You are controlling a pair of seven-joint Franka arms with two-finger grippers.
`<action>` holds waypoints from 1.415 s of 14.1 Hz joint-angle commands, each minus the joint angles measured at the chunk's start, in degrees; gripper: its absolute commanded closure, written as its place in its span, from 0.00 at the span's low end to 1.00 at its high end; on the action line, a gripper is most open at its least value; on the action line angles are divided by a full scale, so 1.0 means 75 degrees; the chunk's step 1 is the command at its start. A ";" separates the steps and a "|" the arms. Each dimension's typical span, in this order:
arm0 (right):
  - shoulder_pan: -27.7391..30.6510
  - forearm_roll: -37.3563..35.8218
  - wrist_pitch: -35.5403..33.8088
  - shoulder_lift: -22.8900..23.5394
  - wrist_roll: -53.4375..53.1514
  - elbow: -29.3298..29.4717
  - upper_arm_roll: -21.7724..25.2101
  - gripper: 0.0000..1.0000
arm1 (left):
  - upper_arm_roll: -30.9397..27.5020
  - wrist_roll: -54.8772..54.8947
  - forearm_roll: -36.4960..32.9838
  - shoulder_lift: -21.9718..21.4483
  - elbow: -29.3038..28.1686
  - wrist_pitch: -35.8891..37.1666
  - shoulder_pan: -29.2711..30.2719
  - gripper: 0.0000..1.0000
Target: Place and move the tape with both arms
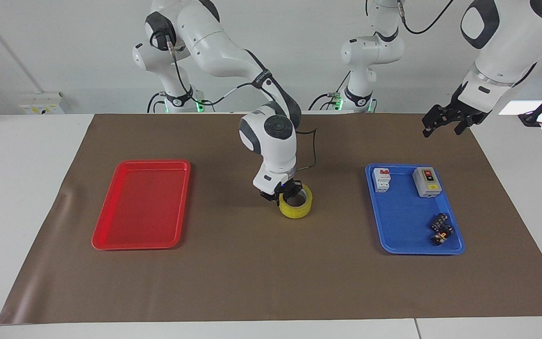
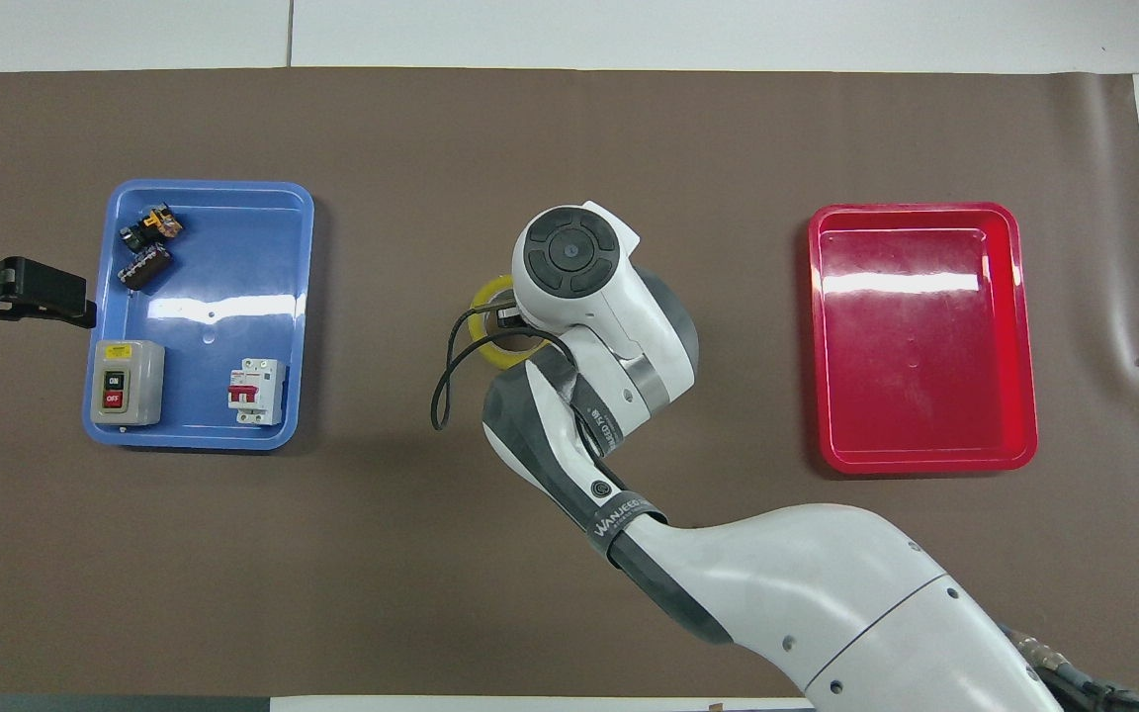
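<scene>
The yellow tape point(image 1: 296, 208) lies flat on the brown mat at the table's middle, between the two trays. My right gripper point(image 1: 284, 193) is down on the part of its rim nearest the red tray, one finger inside the ring, shut on the wall. In the overhead view the right wrist hides part of the tape point(image 2: 481, 318). My left gripper point(image 1: 441, 128) is open and empty, held in the air over the mat beside the blue tray, toward the left arm's end; it also shows in the overhead view point(image 2: 55, 297).
A blue tray point(image 1: 405, 221) toward the left arm's end holds a grey switch box point(image 1: 426, 181), a white circuit breaker point(image 1: 381, 179) and small black parts point(image 1: 441, 228). A red tray point(image 1: 141, 202) sits toward the right arm's end.
</scene>
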State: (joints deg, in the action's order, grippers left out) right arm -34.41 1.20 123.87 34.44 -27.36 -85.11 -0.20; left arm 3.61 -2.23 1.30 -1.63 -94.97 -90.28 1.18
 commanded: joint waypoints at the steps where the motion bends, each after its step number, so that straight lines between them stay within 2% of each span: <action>1: 0.0147 0.0145 -0.0401 -0.0045 0.0167 0.0227 -0.0067 1.00 | -0.0036 0.0075 0.0132 -0.0228 -0.0228 0.0002 -0.0052 0.00; 4: 0.0276 0.0134 -0.0741 -0.0151 0.0202 0.0438 -0.0055 1.00 | -0.0036 0.0075 0.0097 -0.0217 -0.0228 -0.0045 -0.0099 0.00; 7: 0.0638 0.0145 -0.1129 -0.0548 0.0260 0.0415 -0.0055 1.00 | -0.0036 0.0087 0.0097 -0.0217 -0.0228 -0.0068 -0.0087 0.00; 9: 0.1152 0.0157 -0.1538 -0.0946 0.0727 0.0298 -0.0043 1.00 | -0.0036 0.0064 0.0097 -0.0228 -0.0228 -0.0022 -0.0075 0.00; 14: 0.2886 0.0169 -0.1903 -0.1919 0.2623 -0.0708 -0.0043 1.00 | -0.0048 0.0063 0.0097 -0.0228 -0.0228 -0.0033 0.0007 0.00; 18: 0.4374 0.0169 -0.1810 -0.2178 0.5083 -0.1411 -0.0031 1.00 | -0.0048 0.0075 0.0097 -0.0228 -0.0228 -0.0033 0.0007 0.00; 20: 0.4879 0.0145 -0.1472 -0.2435 0.5812 -0.2136 -0.0031 1.00 | -0.0048 0.0063 0.0097 -0.0228 -0.0228 -0.0033 0.0007 0.00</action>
State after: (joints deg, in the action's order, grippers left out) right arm -0.89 1.31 109.63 20.16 11.08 -94.19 0.45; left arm 3.52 -2.23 1.30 -1.70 -94.97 -90.30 1.07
